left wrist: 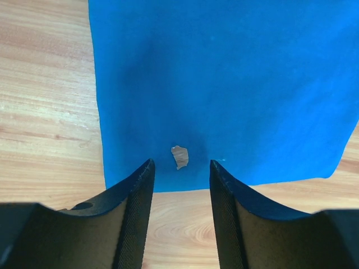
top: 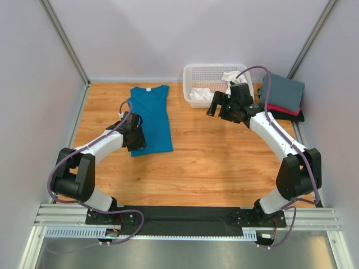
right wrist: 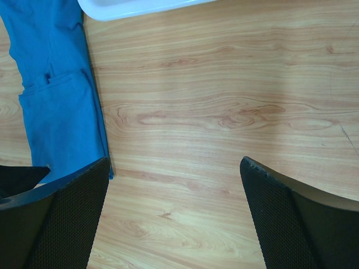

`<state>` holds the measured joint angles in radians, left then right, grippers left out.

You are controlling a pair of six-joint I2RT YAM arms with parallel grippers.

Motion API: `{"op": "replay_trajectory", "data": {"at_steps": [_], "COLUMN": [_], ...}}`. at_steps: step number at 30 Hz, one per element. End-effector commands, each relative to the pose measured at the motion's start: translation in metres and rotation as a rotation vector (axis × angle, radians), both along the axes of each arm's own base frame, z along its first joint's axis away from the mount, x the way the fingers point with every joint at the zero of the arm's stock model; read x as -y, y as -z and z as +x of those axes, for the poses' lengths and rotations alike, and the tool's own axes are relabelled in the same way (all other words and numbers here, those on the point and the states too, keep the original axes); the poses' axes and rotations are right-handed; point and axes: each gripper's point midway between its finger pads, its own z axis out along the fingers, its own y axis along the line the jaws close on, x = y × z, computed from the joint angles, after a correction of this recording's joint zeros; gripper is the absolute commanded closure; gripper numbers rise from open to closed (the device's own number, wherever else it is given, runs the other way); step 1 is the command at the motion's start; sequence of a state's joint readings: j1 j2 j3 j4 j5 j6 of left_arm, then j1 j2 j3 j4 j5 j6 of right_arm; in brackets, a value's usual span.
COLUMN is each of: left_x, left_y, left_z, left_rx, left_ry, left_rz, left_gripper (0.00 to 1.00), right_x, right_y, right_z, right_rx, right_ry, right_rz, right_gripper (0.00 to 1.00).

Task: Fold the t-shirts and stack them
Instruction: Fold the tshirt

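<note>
Top external view: one shirt spread flat on the left, a folded pile on the right.
The left pincer point(left wrist: 179, 167) sits at the near hem of the teal-blue t-shirt point(top: 150, 115), which lies flat on the worktop point(top: 224, 162). Its jaws are partway apart and pinch nothing. Beyond, a white basket point(top: 193, 75) holds white cloth. The right pincer point(right wrist: 175, 162) hovers wide and empty. The folded stack of t-shirts point(top: 282, 92) sits far right.

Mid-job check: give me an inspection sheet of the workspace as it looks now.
Surface: light wooden table, nothing spilled.
Job's things: teal-blue cloth t-shirt flat at left rear; slate-grey t-shirt folded atop red-pink t-shirt and black t-shirt, right rear.
Clutter: white plastic lattice basket holding white cloth.
Grippers: left gripper open over teal hem; right gripper open above bare wood.
Cables: purple cables loop along both arms.
Surroundings: plain grey walls.
</note>
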<state>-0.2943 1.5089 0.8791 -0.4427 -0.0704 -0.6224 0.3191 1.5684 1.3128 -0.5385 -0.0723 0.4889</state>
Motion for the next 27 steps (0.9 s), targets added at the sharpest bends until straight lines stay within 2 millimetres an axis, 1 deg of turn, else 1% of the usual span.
{"op": "replay_trajectory", "data": {"at_steps": [1,3,4,9,14,17,19,20,23,25,26,27], "left_x": [0.001,0.000,0.000,0.000,0.001,0.001,0.001,0.000,-0.002,-0.003,-0.003,-0.004], "left_y": [-0.011,-0.009,-0.009,-0.003,0.002,0.003,0.002,0.001,-0.003,-0.003,-0.003,-0.003], "left_z": [0.014,0.013,0.013,0.013,0.015,0.016,0.016,0.017,0.018,0.019,0.019,0.018], "left_rx": [0.052,0.048,0.048,0.040,0.030,0.029,0.032,0.036,0.049,0.052,0.050,0.048], "left_ry": [0.003,-0.001,-0.002,-0.004,0.002,0.004,0.005,0.003,0.001,0.002,0.002,0.004], "left_rz": [0.015,0.017,0.017,0.016,0.021,0.028,0.031,0.031,0.039,0.046,0.047,0.050], "left_gripper": [0.51,0.51,0.54,0.58,0.60,0.64,0.70,0.75,0.82,0.87,0.91,0.93], "right_x": [0.002,0.002,0.001,0.001,0.002,0.002,0.002,0.003,0.003,0.003,0.002,0.002], "right_y": [-0.013,-0.013,-0.013,-0.009,-0.009,-0.009,-0.008,-0.008,-0.010,-0.007,-0.008,-0.008], "right_z": [0.002,0.003,0.002,0.003,0.003,0.003,0.002,0.002,0.002,0.002,0.002,0.002], "right_rx": [0.032,0.031,0.030,0.016,0.015,0.015,0.014,0.013,0.018,0.011,0.010,0.010], "right_ry": [0.013,0.011,0.011,0.009,0.012,0.014,0.011,0.015,0.014,0.014,0.013,0.011], "right_rz": [0.008,0.005,0.006,0.003,0.001,0.000,-0.004,-0.004,-0.002,-0.001,0.001,0.001], "right_gripper": [0.00,0.00,0.00,0.00,0.00,0.00,0.00,0.00,0.00,0.00,0.00,0.00]}}
